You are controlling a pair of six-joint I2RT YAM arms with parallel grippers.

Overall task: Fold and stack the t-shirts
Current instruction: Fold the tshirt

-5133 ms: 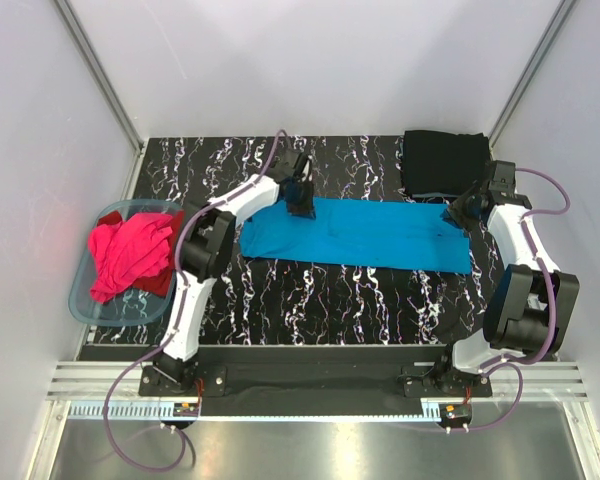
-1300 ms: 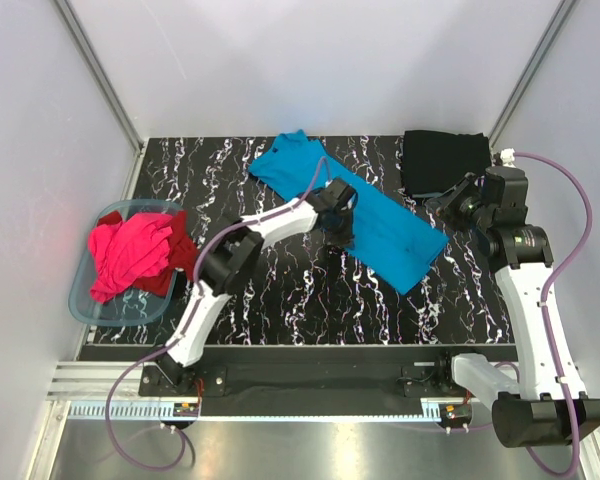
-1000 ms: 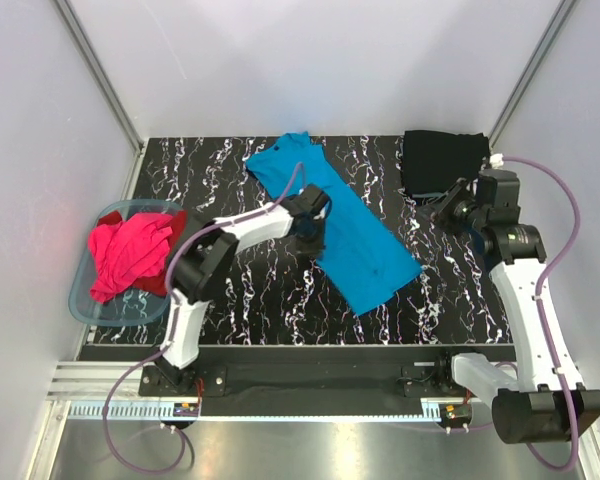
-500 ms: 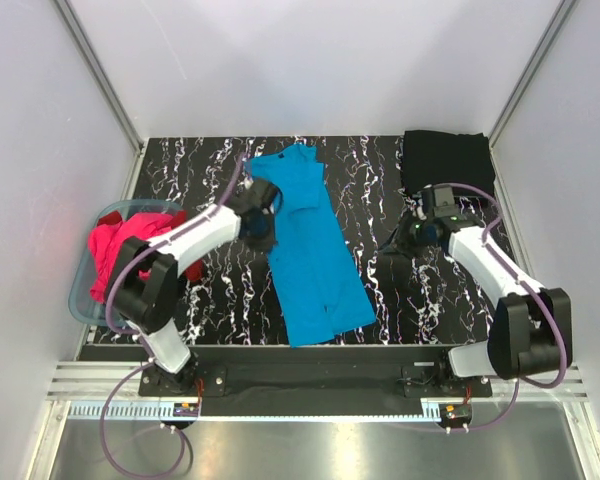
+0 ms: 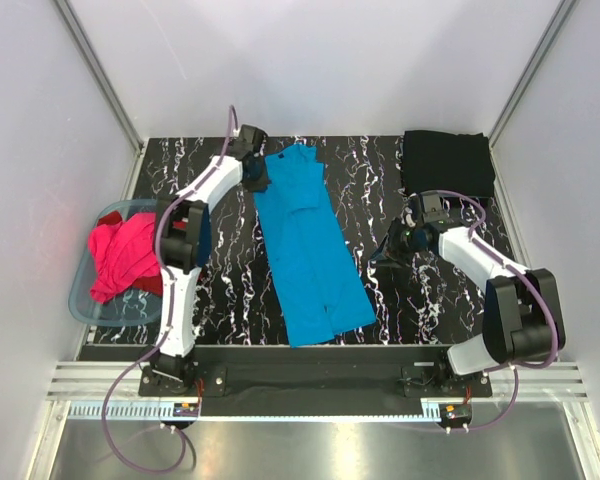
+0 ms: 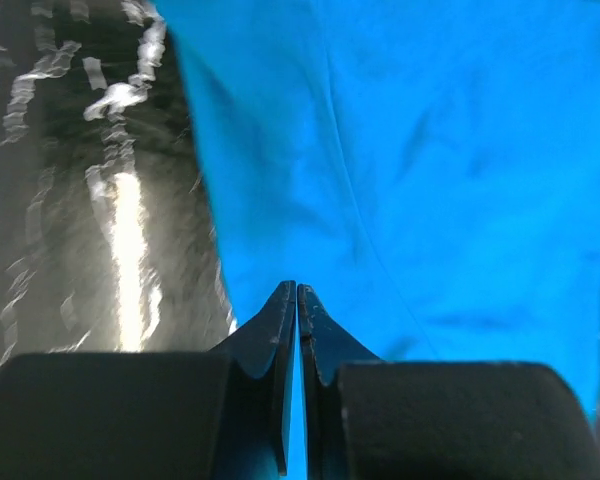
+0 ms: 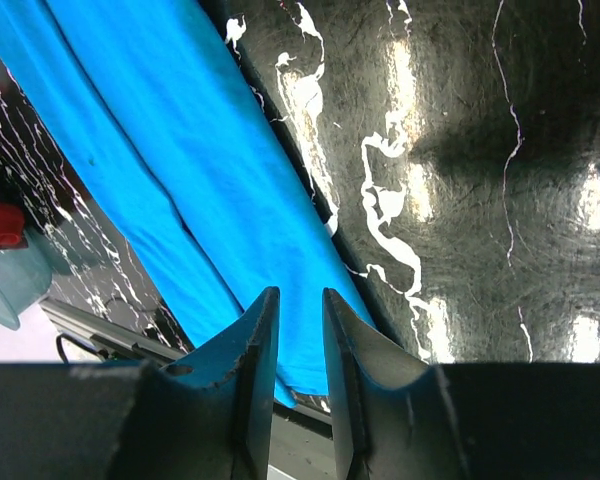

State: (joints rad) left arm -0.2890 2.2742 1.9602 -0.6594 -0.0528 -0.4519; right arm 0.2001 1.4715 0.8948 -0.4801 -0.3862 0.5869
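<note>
The turquoise t-shirt (image 5: 315,260) lies flat and lengthwise, collar at the far end and hem near the front edge. My left gripper (image 5: 252,178) is shut at the shirt's far left edge. In the left wrist view its tips (image 6: 296,290) rest over flat blue cloth (image 6: 430,180), and no cloth is visibly pinched. My right gripper (image 5: 392,247) hovers over the table to the right of the shirt. In the right wrist view it (image 7: 300,295) is slightly open and empty, with the shirt (image 7: 180,150) beyond it. A folded black t-shirt (image 5: 445,165) lies at the far right. A magenta-pink t-shirt (image 5: 125,255) and a red one (image 5: 165,282) are bunched in the tub.
A translucent pale-blue tub (image 5: 120,312) stands at the table's left edge. White walls enclose the black marbled table (image 5: 230,290) on three sides. Bare table shows between the turquoise shirt and the black shirt.
The left gripper swung the turquoise shirt from crosswise to lengthwise, then moved up its left edge toward the far end. The right arm came down from beside the black shirt toward the middle.
</note>
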